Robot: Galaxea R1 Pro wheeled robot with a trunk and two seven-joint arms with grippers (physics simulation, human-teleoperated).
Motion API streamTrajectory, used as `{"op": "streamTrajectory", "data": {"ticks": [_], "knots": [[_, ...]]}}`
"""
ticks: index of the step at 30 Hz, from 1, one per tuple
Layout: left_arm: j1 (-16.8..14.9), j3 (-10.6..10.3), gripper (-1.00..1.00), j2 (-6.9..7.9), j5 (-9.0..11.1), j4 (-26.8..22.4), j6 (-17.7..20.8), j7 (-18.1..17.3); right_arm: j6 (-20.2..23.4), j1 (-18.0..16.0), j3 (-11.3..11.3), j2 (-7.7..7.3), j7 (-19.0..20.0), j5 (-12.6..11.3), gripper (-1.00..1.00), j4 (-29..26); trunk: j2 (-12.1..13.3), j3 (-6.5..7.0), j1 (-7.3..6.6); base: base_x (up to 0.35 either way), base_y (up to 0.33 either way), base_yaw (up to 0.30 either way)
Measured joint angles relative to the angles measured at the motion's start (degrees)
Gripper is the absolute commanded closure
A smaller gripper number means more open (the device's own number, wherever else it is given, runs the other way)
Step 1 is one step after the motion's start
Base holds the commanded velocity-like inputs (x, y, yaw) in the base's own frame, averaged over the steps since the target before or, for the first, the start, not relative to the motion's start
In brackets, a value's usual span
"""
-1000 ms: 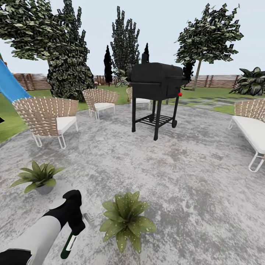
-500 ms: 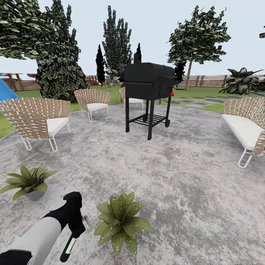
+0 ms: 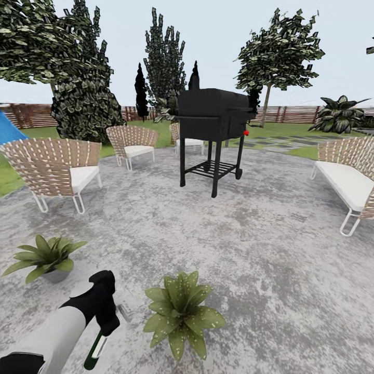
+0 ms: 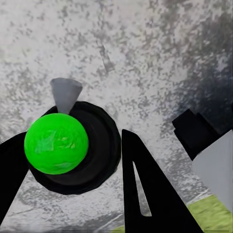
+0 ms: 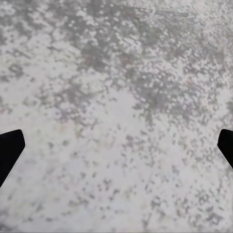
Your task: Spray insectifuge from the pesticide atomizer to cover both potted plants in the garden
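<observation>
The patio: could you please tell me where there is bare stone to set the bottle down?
The widest bare stone patio lies between the grill, the white-cushioned bench and the nearer potted plant. It is crowded at lower left, where the left gripper holds the pesticide atomizer between both potted plants, the other beside a wicker chair.

Speckled patio [image 5: 116,111] (tool [image 5: 116,148] tips apart)

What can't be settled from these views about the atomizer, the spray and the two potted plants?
- Pesticide atomizer: in the head view the left gripper covers its top; nozzle direction unclear.
- Near potted plant: leaves hide its pot; pale flecks on them may be insectifuge or leaf texture.
- Far potted plant: too small to tell whether it bears specks.
- Right gripper: in the right wrist view the finger tips sit at the edges, the rest cut off.
</observation>
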Motion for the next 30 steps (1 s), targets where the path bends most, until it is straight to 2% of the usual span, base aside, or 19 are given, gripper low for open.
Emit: {"op": "streamTrajectory", "data": {"ticks": [2, 4, 6, 10, 15, 22, 23, 25, 30], "knots": [[0.8, 0.3, 1.00, 0.77, 0.0, 0.2, -0.1, 0.0, 0.0, 0.0, 0.0, 0.02, 0.0, 0.0, -1.00, 0.0, 0.0, 0.00, 0.00, 0.000, 0.007, 0.000], [3.2, 0.3, 1.00, 1.66, 0.2, -0.1, -0.2, 0.0, 0.0, 0.0, 0.0, 0.00, 0.0, 0.0, -1.00, 0.0, 0.0, -0.01, 0.00, 0.000, 0.002, 0.000], [4.3, 0.2, 1.00, 1.77, 0.4, -0.3, -0.6, 0.2, 0.0, 0.0, 0.0, 0.02, 0.0, 0.0, -1.00, 0.0, 0.0, 0.00, 0.00, 0.000, 0.001, 0.000], [5.1, 0.6, 1.00, 1.24, 0.7, -0.7, -1.7, 1.4, 0.0, 0.0, 0.0, 0.03, 0.0, 0.0, -1.00, 0.0, 0.0, 0.00, 0.00, 0.023, 0.011, 0.000], [4.8, 0.5, 1.00, 0.87, 1.0, -0.9, -1.7, 1.1, 0.0, 0.0, 0.0, 0.03, 0.0, 0.0, -1.00, 0.0, 0.0, 0.00, -0.02, 0.187, 0.151, 0.000], [4.5, 0.4, 1.00, -0.94, 1.5, -0.8, -1.9, 0.5, 0.0, 0.0, 0.0, 0.03, 0.0, 0.0, -1.00, 0.0, 0.0, 0.00, 0.00, 0.048, 0.040, 0.000], [4.5, 0.3, 1.00, -1.88, 1.5, -0.7, -1.9, 0.2, 0.0, 0.0, 0.0, 0.03, 0.0, 0.0, -1.00, 0.0, 0.0, 0.00, 0.00, 0.002, 0.002, 0.000], [4.5, 0.3, 1.00, -2.64, 1.4, -0.6, -2.3, -0.9, 0.0, 0.0, 0.0, 0.03, 0.0, 0.0, -1.00, 0.0, 0.0, 0.00, 0.00, 0.000, 0.000, 0.000], [4.9, 0.4, 1.00, -2.72, 1.4, 0.0, -4.2, -2.4, 0.0, 0.0, 0.0, 0.03, 0.0, 0.0, -1.00, 0.0, 0.0, 0.00, 0.00, 0.000, 0.000, 0.000]]}}
